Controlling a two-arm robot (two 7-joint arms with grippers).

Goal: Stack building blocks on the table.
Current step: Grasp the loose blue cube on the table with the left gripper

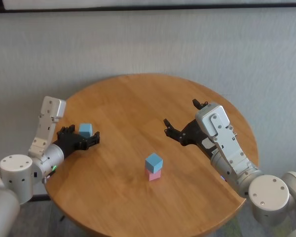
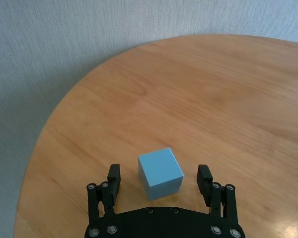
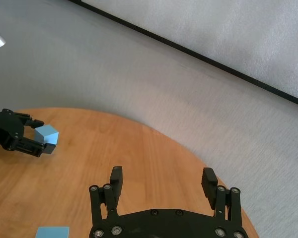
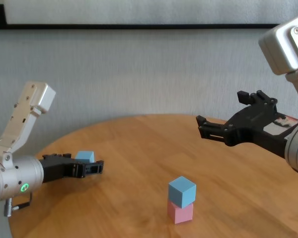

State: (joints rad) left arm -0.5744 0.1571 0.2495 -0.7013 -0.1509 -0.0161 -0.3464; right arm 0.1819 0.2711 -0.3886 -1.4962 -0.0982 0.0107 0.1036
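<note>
Near the middle of the table, a light blue block sits slightly turned on top of a pale pink block. A second light blue block lies at the table's left side. My left gripper is open around it, and the left wrist view shows the block between the fingers with a gap on each side. My right gripper hovers open and empty above the table's right half, up and to the right of the stack.
The round table's edge curves close behind the left gripper. A grey wall rises behind the table. Bare wood lies between the stack and the left block.
</note>
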